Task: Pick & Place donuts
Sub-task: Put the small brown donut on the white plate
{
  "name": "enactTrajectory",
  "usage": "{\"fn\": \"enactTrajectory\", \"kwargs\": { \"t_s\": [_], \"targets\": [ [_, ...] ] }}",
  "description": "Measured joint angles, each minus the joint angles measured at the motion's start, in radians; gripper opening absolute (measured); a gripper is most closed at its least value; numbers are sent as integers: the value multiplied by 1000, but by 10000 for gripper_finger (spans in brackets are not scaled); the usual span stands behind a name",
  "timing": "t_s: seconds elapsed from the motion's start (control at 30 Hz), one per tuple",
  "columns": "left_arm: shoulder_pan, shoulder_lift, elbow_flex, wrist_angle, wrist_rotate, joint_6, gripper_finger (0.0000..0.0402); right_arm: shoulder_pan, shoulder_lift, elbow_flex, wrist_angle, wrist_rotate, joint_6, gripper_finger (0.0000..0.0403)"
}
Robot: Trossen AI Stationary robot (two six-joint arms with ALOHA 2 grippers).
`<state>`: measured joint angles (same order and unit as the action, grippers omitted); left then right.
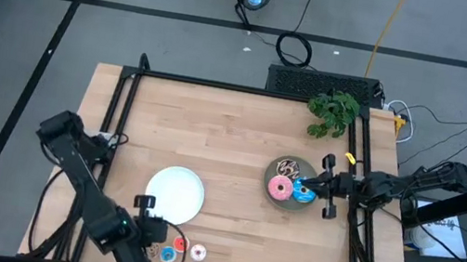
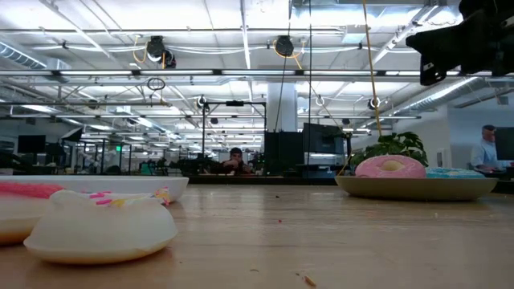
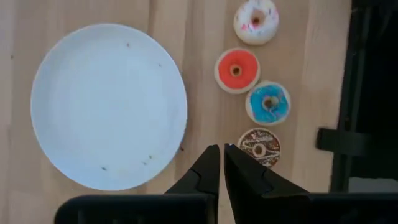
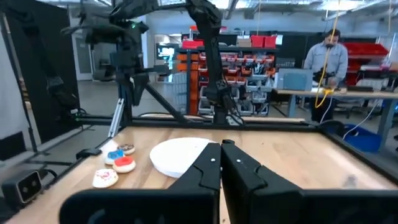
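we are keeping our left gripper point(image 3: 221, 149) pinched together and empty above the near table edge, beside the white plate point(image 3: 109, 106) and the mini donuts point(image 3: 237, 70). we are holding our right gripper point(image 4: 220, 149) likewise closed on nothing, next to the grey plate point(image 1: 276, 173) carrying the pink donut point(image 1: 279, 189), blue donut point(image 1: 302, 194) and chocolate donut point(image 1: 288, 168).
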<state>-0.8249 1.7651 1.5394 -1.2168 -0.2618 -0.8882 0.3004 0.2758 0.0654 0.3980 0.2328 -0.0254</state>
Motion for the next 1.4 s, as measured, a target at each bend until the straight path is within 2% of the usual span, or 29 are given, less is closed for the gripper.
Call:
{"fn": "enactTrajectory", "kwargs": {
  "t_s": [0.17,0.4,0.5,0.67,0.8,1.0,1.4],
  "targets": [
    [-26,65,0,19,31,-5,94,0,0,-2,9,-1,40,0],
    [-42,145,0,39,39,-16,241,0,0,-4,9,-2,24,0],
    [-40,162,0,72,75,-22,298,0,1,-5,9,-2,12,0],
    [-35,181,0,94,110,-85,359,0,1,-6,9,-2,-8,0],
    [-39,197,-1,109,132,-98,377,0,1,-6,10,-2,-21,0],
    [-40,223,-14,138,154,-125,379,0,1,-6,25,-2,-49,0],
    [-41,225,-151,267,207,-154,379,0,1,-6,24,-2,-51,0]
  ]
}}
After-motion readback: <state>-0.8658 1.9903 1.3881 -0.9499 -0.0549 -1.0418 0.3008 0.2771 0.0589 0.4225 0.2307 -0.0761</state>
